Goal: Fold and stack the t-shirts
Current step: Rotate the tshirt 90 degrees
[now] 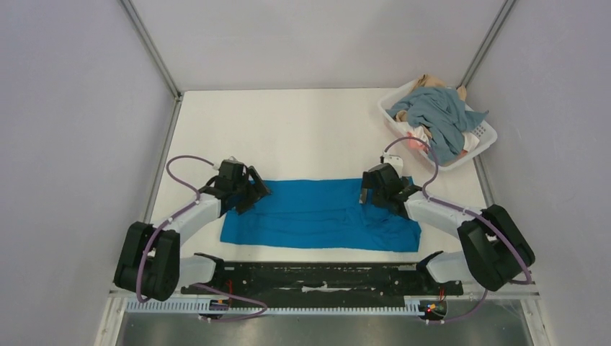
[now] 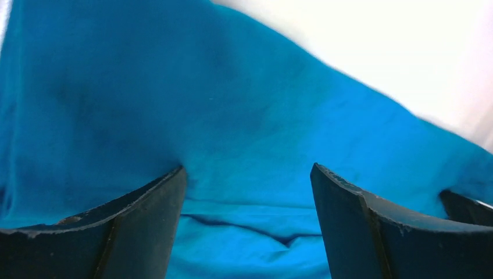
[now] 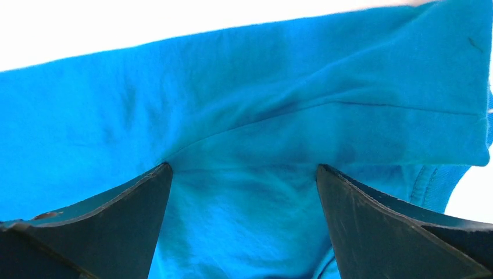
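Note:
A bright blue t-shirt (image 1: 320,214) lies folded into a wide band on the white table, near the front. My left gripper (image 1: 248,193) is over its left end, jaws open, fingertips pressing on the cloth (image 2: 250,116). My right gripper (image 1: 375,193) is over its right end, jaws open, also down on the blue cloth (image 3: 250,133). Neither holds a fold between its fingers. More t-shirts sit in the basket at the back right: a dusty grey-blue one (image 1: 439,115) on top, tan (image 1: 432,81), peach-pink (image 1: 416,141) and white cloth under it.
The white slotted plastic basket (image 1: 484,137) stands at the back right corner of the table (image 1: 288,130). Grey walls close in the left, back and right sides. A black rail runs along the near edge between the arm bases.

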Controlling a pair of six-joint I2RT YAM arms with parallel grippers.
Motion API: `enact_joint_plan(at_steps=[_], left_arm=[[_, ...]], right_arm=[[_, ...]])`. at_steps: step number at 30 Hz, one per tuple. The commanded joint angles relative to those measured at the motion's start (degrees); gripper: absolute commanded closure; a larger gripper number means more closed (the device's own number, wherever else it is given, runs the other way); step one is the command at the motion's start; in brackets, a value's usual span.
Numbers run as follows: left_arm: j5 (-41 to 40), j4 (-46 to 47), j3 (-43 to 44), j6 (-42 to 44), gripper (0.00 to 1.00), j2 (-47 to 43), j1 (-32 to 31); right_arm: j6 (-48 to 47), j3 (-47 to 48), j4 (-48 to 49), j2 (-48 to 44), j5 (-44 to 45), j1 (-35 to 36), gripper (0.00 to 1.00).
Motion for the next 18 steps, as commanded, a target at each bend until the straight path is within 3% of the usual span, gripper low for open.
enact_joint_plan(at_steps=[1, 6, 11, 18], left_arm=[[1.42, 2.02, 0.98, 0.74, 0.13, 5.50, -0.44], [0.80, 1.23, -3.53, -0.29, 0.13, 4.09, -0.52], [3.62, 1.70, -10.29, -6.84, 0.13, -4.39, -2.25], [1.94, 7.52, -19.27, -17.05, 0.12, -14.28, -10.83]], right_arm=[[-4.64, 4.59, 9.66, 9.09, -11.11, -0.86, 0.02], [-9.81, 24.49, 9.21, 24.87, -16.20, -1.02, 0.02], [-11.41, 45.56, 6.92, 40.62, -19.32, -2.96, 0.02], [-8.94, 64.87, 10.55, 59.02, -31.93, -4.46, 0.02]])
